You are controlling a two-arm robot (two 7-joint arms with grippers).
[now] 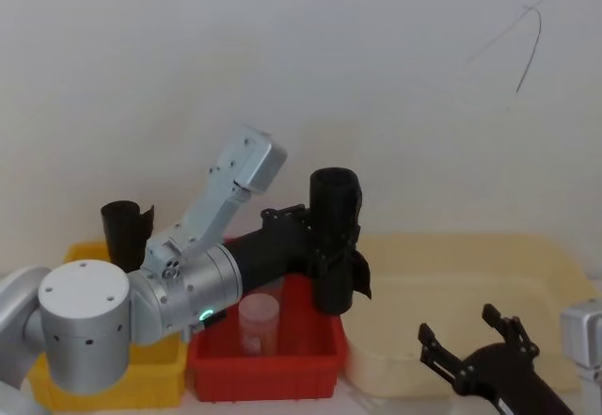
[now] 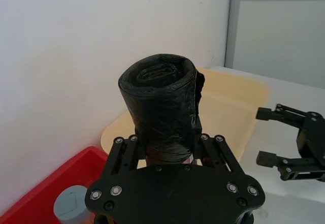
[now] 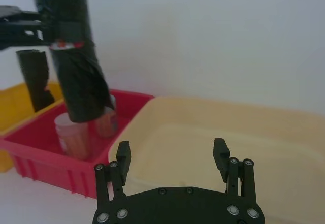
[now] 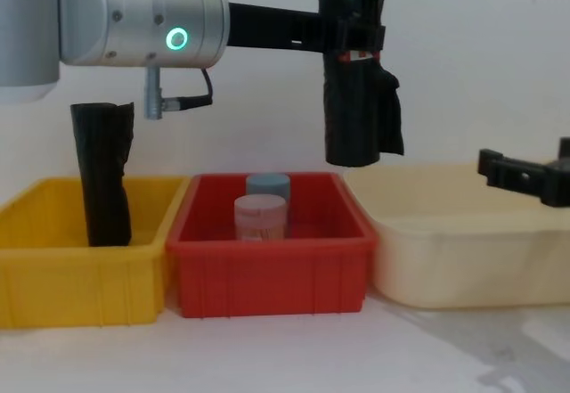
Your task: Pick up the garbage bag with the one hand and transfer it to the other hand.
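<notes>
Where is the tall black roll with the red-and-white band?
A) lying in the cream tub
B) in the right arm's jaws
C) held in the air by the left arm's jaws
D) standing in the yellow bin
C: the left gripper has its jaws shut on the garbage bag, which hangs above the red bin; the right gripper has open, empty jaws.

Left gripper (image 4: 354, 44) clamps garbage bag (image 4: 354, 117) upright, above red bin (image 4: 267, 282) right end.
</notes>
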